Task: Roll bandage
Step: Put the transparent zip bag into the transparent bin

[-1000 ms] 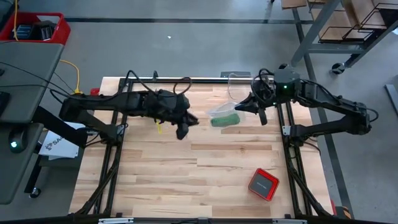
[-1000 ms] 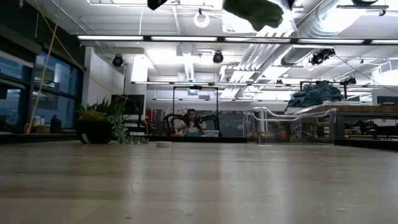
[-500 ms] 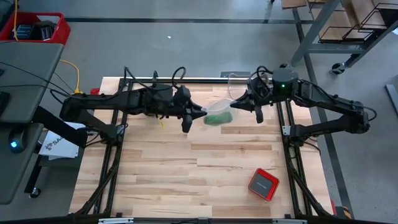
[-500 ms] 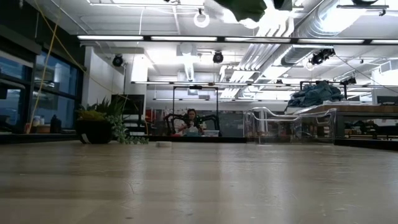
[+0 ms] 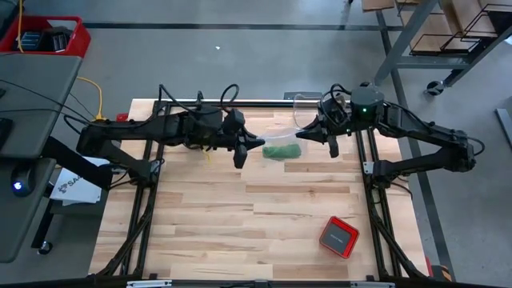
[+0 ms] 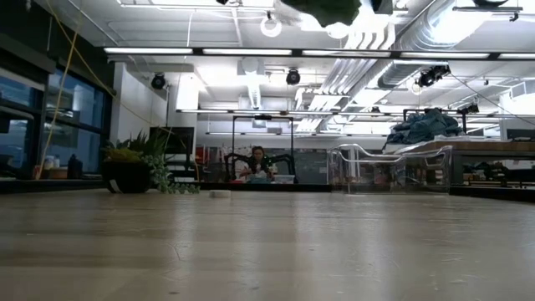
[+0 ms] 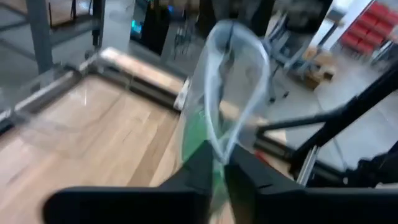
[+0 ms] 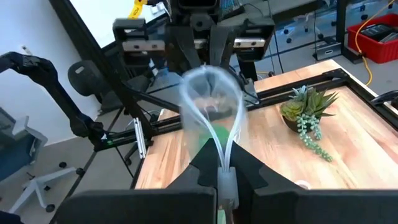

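Observation:
A crinkly clear plastic bag (image 5: 280, 144) hangs in the air between my two grippers, over the far middle of the table. The green bandage (image 5: 282, 151) sits inside it and shows through the film in the left wrist view (image 7: 198, 134), the right wrist view (image 8: 213, 138) and at the top of the low view (image 6: 330, 8). My left gripper (image 5: 261, 146) is shut on the bag's left end. My right gripper (image 5: 304, 134) is shut on its right end. My left gripper pinches the bag's film edge (image 7: 219, 149) between its two fingers, coming level from the table's left. The bag is lifted clear of the table, and its mouth stands open as a loop beyond the fingertips. My right gripper pinches the bag's edge (image 8: 225, 163) between its two fingers, coming level from the table's right. The film runs out past the fingertips as an open loop. The bag is clear of the table, with the green bandage inside it.
A red box (image 5: 338, 237) lies near the table's front right. A clear container (image 5: 308, 104) stands at the far edge. A potted plant (image 8: 305, 107) and a small white tape ring (image 6: 220, 193) sit on the table. The bare wooden top (image 5: 240, 216) lies below the bag.
My left gripper has gone toward the table's right and far edge, up to the bag's left end, where it now holds it. My right gripper has carried the bag a little toward the left and upward. The bag stays clear of the table.

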Robot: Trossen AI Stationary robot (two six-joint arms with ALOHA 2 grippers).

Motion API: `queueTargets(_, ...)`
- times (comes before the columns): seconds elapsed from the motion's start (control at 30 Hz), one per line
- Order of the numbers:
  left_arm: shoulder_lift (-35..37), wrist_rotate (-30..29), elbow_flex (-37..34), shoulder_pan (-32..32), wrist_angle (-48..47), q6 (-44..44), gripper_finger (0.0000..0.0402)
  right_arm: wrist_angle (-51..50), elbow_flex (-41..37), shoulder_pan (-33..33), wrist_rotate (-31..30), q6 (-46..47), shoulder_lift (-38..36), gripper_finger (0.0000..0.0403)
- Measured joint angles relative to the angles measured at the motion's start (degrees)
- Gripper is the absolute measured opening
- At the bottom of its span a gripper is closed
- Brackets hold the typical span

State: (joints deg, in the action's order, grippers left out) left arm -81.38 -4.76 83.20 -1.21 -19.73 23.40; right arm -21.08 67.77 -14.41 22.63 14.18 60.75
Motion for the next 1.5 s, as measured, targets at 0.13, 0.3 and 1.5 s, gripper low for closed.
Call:
queueTargets(0.13,-0.09,0.05,0.00,0.00,-2.55,1.24,0.0006,-2.04,0.00,0.00,0.07,-0.58,0.00,0.0000)
queueTargets(0.3,0.78,0.41,0.00,0.00,-1.14,1.07,0.0001,-7.43,0.00,0.00,0.04,-1.71,0.00,0.0000)
queueTargets(1.5,5.73,-6.97,-42.56,13.11,36.74,32.54,0.0003,-26.79,-0.02,-12.36,-24.17,-5.61,3.56,0.0000)
